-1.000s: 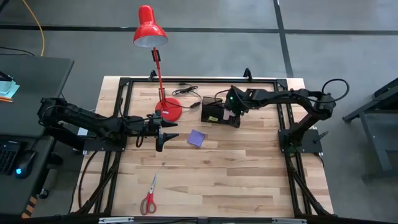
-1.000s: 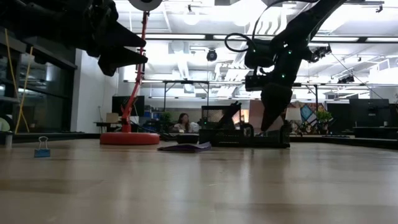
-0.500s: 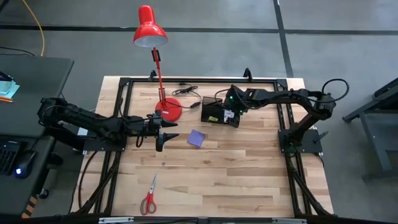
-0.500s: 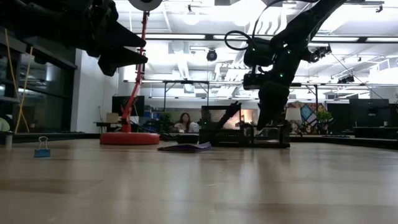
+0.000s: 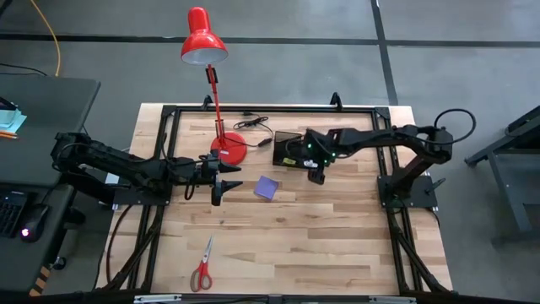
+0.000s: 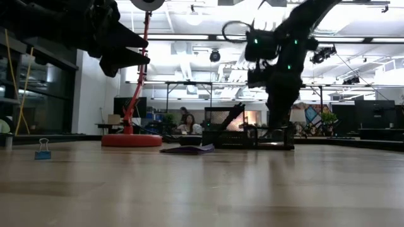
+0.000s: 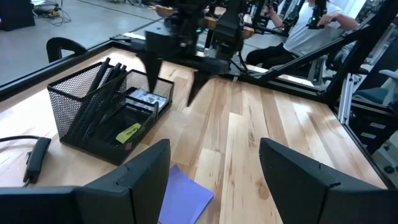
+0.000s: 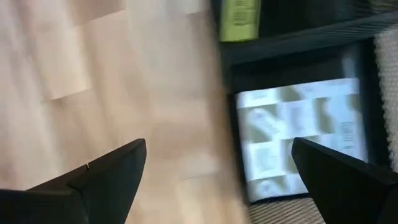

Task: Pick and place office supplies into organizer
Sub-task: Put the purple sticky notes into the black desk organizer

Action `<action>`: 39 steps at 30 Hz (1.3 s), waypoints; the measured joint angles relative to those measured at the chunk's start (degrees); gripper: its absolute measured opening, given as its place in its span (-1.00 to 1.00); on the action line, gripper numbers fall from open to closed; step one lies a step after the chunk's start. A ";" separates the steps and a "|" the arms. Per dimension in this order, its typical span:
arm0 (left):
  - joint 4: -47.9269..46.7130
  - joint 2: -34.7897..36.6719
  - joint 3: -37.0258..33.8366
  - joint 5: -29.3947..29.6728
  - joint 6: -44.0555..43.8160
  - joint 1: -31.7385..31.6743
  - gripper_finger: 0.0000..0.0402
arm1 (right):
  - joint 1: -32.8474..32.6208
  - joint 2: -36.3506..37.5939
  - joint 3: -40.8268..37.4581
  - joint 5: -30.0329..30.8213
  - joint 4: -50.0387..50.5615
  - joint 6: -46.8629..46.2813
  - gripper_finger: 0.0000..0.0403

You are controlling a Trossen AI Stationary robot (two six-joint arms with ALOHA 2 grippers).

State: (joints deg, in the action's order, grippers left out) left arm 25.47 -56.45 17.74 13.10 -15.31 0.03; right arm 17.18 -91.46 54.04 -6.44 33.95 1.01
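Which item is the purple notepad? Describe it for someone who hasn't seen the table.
Start at the red desk lamp at the table's back edge. The black mesh organizer sits beside its base; the purple notepad lies flat nearer the middle, between both. It is the only purple square.

A red desk lamp [image 5: 205,51] stands at the far side of the wooden surface [image 5: 321,236], its round base [image 5: 229,149] beside a black cable [image 5: 257,125]. A small blue binder clip [image 6: 43,149] sits upright well in from the surface's edge. Beyond, a person [image 6: 187,123] sits in the room.
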 joint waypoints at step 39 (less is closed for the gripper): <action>0.02 0.02 0.00 0.00 0.01 -0.01 0.16 | -31.47 -27.19 29.23 20.54 -11.46 -26.94 0.94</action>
State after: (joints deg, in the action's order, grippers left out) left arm 25.50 -56.42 17.74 13.10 -15.30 0.02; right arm -14.29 -118.65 83.27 14.11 22.49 -25.93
